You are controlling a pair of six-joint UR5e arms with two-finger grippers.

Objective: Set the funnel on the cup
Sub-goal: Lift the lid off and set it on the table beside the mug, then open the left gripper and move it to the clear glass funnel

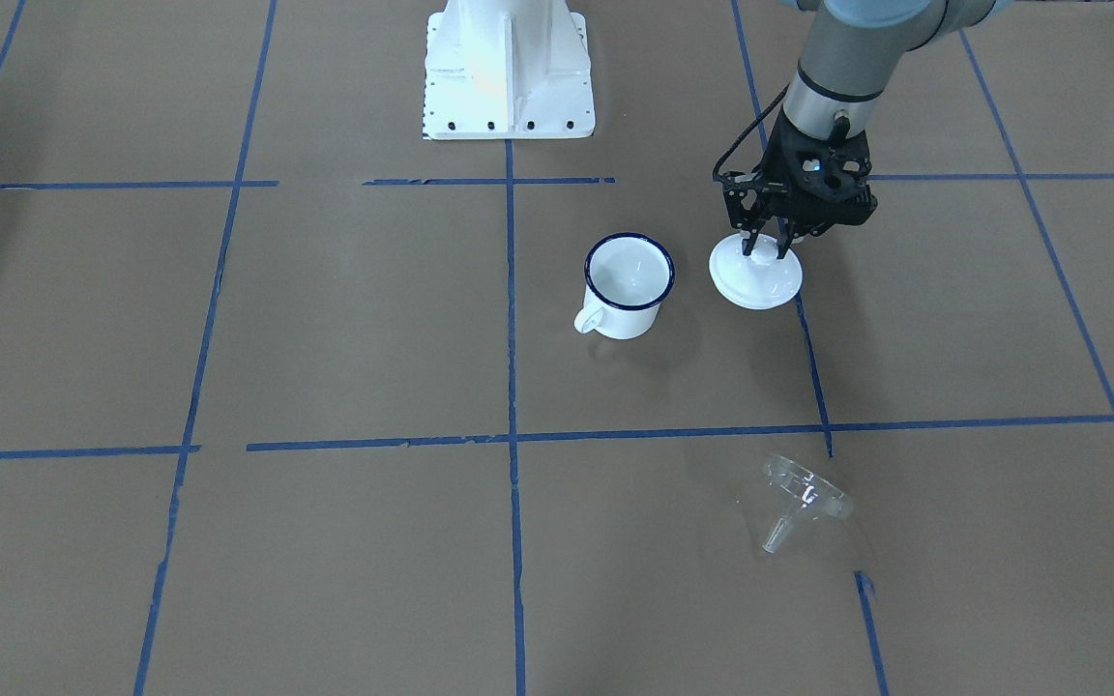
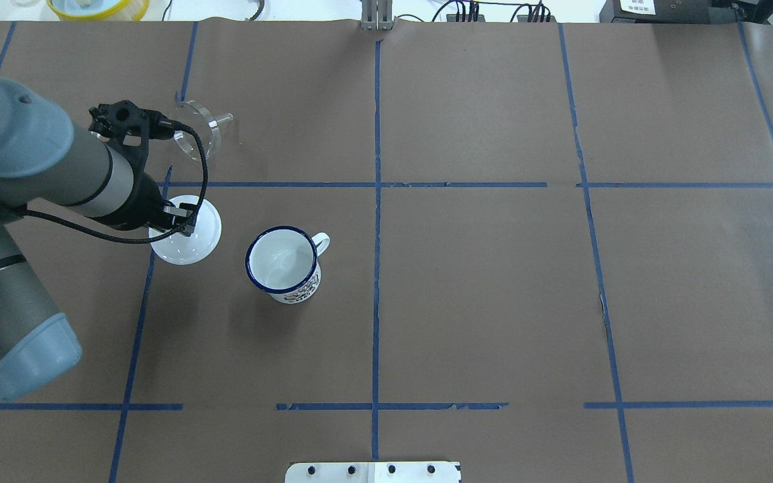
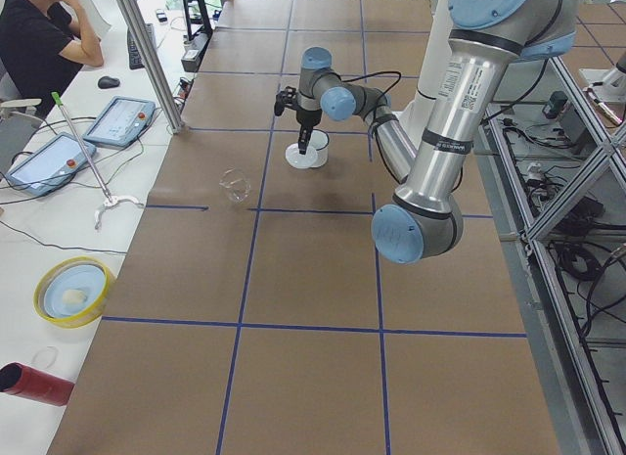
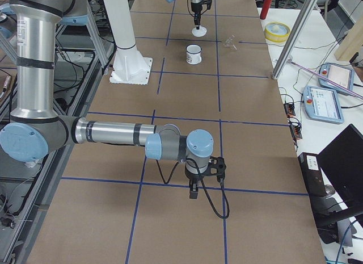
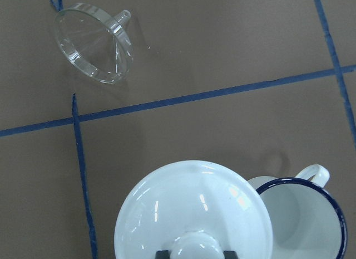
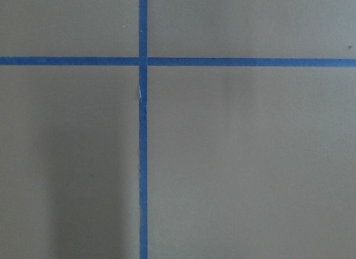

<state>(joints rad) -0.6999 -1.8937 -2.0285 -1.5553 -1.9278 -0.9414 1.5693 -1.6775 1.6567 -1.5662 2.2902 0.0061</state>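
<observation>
The clear plastic funnel (image 1: 802, 493) lies on its side on the brown table, spout pointing away from the cup; it also shows in the left wrist view (image 5: 97, 44) and the overhead view (image 2: 197, 131). The white enamel cup (image 1: 627, 285) with a blue rim stands upright and open (image 2: 284, 263). My left gripper (image 1: 763, 249) points down beside the cup, its fingers closed on the knob of a white round lid (image 1: 755, 278), which hangs above the table next to the cup (image 5: 189, 209). My right gripper (image 4: 193, 193) hangs over bare table far from these things; I cannot tell whether it is open or shut.
The robot's white base (image 1: 509, 72) stands behind the cup. Blue tape lines (image 1: 511, 319) cross the brown table. A yellow bowl (image 3: 70, 291) and tablets (image 3: 119, 119) lie on the side desk, where a person sits.
</observation>
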